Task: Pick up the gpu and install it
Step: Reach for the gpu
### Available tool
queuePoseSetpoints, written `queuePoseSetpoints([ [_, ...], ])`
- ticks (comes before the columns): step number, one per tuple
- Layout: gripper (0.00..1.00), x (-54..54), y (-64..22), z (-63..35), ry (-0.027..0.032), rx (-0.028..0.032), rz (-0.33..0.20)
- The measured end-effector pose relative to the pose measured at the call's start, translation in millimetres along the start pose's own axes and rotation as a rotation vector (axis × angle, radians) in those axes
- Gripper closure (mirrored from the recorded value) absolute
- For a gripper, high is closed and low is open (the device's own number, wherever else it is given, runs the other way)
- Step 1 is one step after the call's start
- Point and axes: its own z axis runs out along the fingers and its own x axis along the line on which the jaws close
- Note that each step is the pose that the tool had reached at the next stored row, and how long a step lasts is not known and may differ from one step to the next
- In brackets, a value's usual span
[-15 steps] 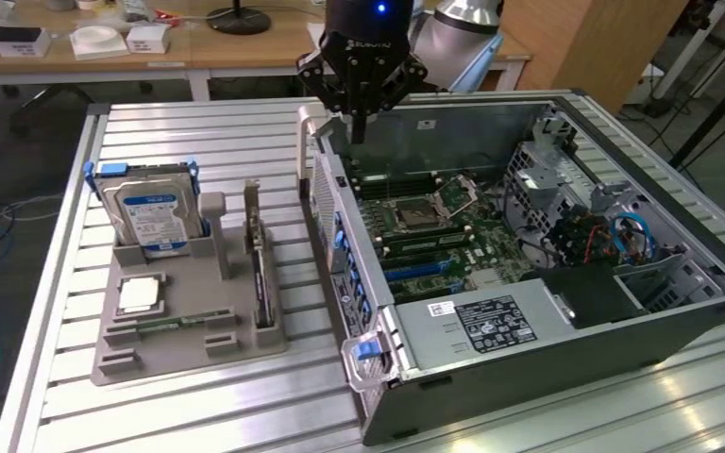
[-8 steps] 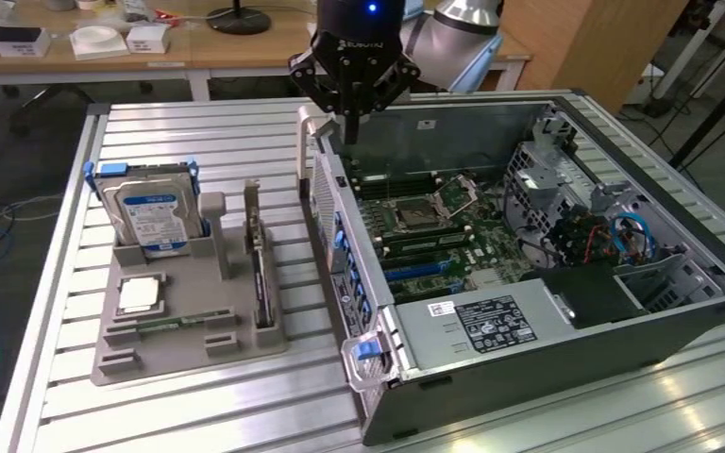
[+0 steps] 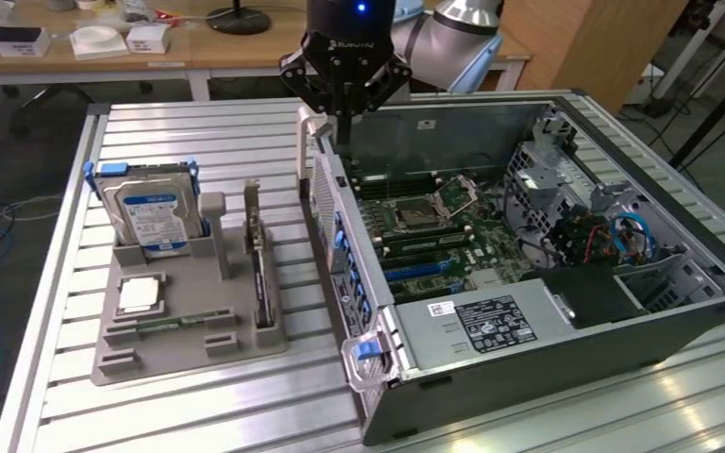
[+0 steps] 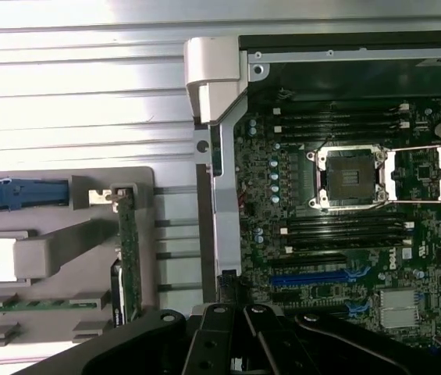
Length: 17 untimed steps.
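Slatted counter point(image 3: 60, 396): my pincer point(image 3: 343, 121) hangs shut, seemingly empty, above the case point(image 3: 564, 349); wrist view gives me the gpu point(image 4: 129, 258) edge-on in its holder point(image 4: 56, 254).

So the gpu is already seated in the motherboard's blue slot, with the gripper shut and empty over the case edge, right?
No: the gpu stands on edge in the gray holder outside the case, per the exterior view; the rest holds.

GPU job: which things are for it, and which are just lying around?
For the job:
gpu, upright in the holder
hand, shut, over the case edge
case, open

Just lying about:
hard drive
chip
RAM stick
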Motion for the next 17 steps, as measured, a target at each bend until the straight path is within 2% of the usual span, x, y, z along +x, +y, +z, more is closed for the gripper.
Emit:
queuePoseSetpoints([
  [17,0.89,19.6,-1.5,-0.3,0.0,0.0,0.0],
])
